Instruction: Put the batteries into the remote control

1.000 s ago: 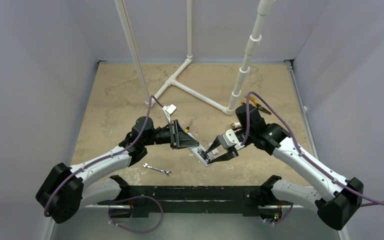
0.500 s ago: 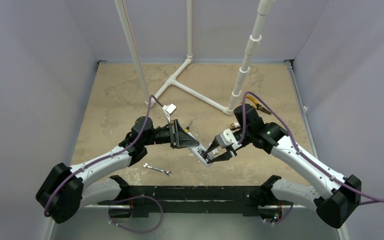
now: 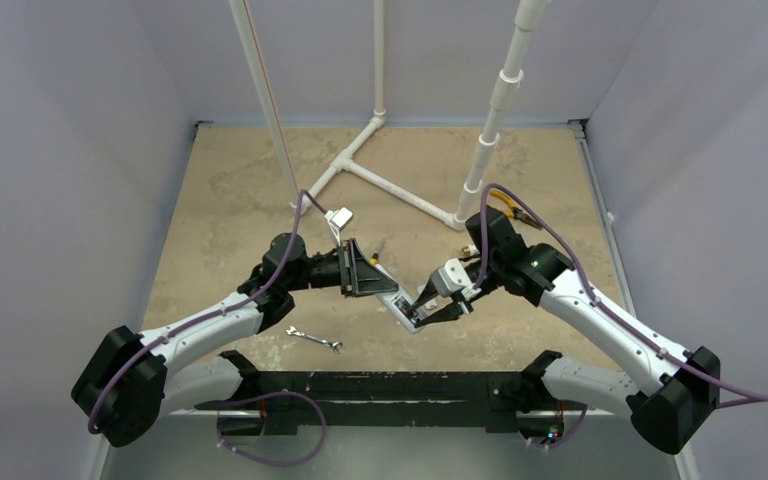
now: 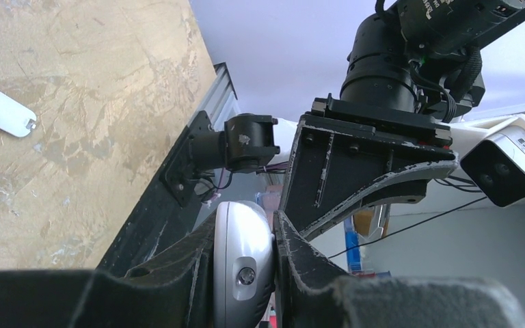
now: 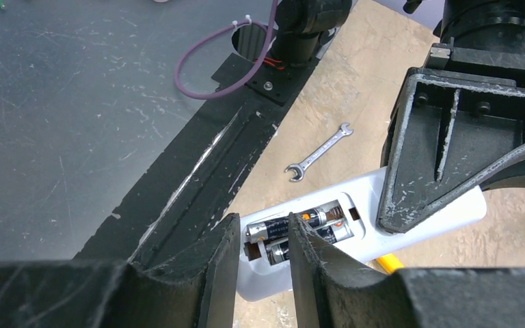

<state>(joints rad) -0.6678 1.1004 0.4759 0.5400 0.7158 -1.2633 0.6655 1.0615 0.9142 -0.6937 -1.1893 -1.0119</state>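
Table (image 3: 230, 190) carries the work at its near middle, where both arms meet. Left gripper (image 3: 388, 290) is clamped on the remote (image 3: 407, 310), seemingly clear of the table, with the open bay turned toward the right gripper (image 5: 263, 231). That gripper's jaws stand partly spread just over the near ends of the two batteries (image 5: 311, 225), pinching nothing that shows. Both cells lie in the bay. The upper one looks slightly cocked, though that is hard to judge. Seating it well likely calls for a slow, straight press down into the bay, with the left grip firm and no sideways twist. Wrench (image 3: 316, 340) lies to the near left, apart.
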